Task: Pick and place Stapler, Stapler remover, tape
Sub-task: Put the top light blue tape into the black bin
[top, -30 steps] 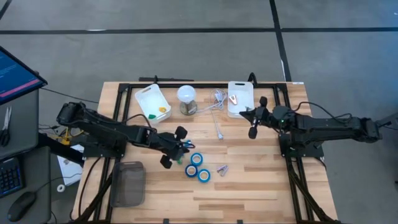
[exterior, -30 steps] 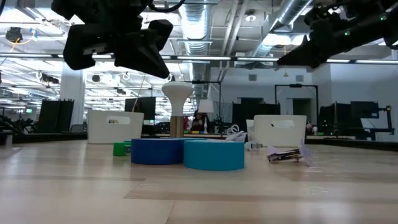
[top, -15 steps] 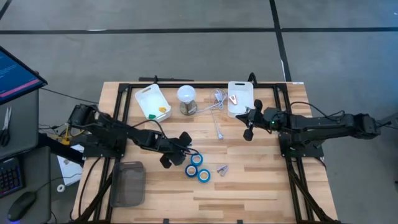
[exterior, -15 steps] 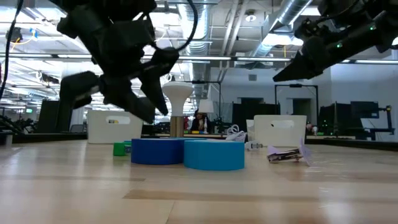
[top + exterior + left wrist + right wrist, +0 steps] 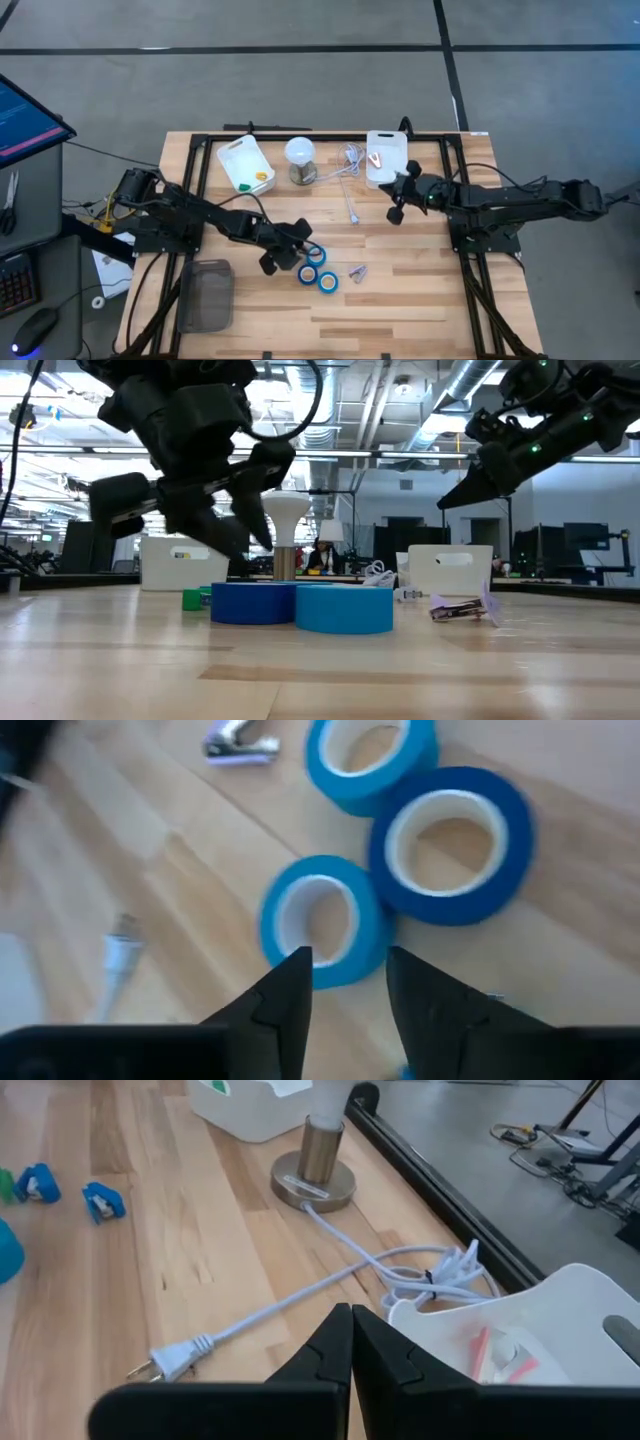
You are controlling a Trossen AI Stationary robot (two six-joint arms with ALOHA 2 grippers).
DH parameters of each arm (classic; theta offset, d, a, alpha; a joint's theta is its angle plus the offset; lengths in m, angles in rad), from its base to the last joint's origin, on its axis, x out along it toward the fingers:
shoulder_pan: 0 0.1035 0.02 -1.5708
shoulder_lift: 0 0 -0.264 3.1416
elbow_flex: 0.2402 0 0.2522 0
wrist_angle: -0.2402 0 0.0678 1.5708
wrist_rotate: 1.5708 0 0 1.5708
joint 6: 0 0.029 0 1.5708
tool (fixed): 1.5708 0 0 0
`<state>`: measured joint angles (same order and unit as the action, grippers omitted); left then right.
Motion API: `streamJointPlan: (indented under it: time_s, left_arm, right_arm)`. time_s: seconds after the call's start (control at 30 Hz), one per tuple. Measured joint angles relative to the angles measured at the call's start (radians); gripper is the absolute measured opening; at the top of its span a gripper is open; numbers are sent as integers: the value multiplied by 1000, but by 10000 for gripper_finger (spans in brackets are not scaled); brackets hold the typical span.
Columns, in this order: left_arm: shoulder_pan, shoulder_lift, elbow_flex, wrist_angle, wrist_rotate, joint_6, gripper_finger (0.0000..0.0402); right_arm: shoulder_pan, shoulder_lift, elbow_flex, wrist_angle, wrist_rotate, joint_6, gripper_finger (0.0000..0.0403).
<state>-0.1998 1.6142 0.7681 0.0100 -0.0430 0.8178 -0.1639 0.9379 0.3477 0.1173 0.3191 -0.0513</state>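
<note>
Three blue tape rolls (image 5: 318,268) (image 5: 300,606) lie flat and close together on the wooden table, with the small metal stapler remover (image 5: 357,272) (image 5: 240,742) just to their right. My left gripper (image 5: 298,247) (image 5: 250,538) hovers open just above the nearest roll (image 5: 322,915). One fingertip stands over its hole and the other outside its wall. My right gripper (image 5: 397,205) (image 5: 350,1320) is shut and holds nothing, raised beside the white bin (image 5: 385,138) at the far right. That bin holds a red-and-white thing (image 5: 495,1355). Whether this is the stapler, I cannot tell.
A white lamp (image 5: 300,152) with a loose cable and plug (image 5: 175,1355) stands at the far middle. A second white bin (image 5: 245,163) is far left, and a grey tray (image 5: 205,295) near left. Small blue clips (image 5: 103,1200) lie left of the tape.
My left gripper has opened, then gone down and a little toward the table's near edge, and now stands over the nearest tape roll. My right gripper has drifted a little toward the table's left and tipped downward, staying shut. The tape rolls and stapler remover have not moved.
</note>
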Motion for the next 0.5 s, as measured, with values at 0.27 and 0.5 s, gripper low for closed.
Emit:
streamJointPlan:
  time_s: [0.27, 0.5]
  left_arm:
    - [11, 36, 0, 18, -24, 106, 119]
    - [10, 120, 16, 52, -28, 181, 122]
  right_arm:
    - [-24, -2, 0, 1, -2, 0, 0]
    - [-24, -2, 0, 0, -3, 0, 0]
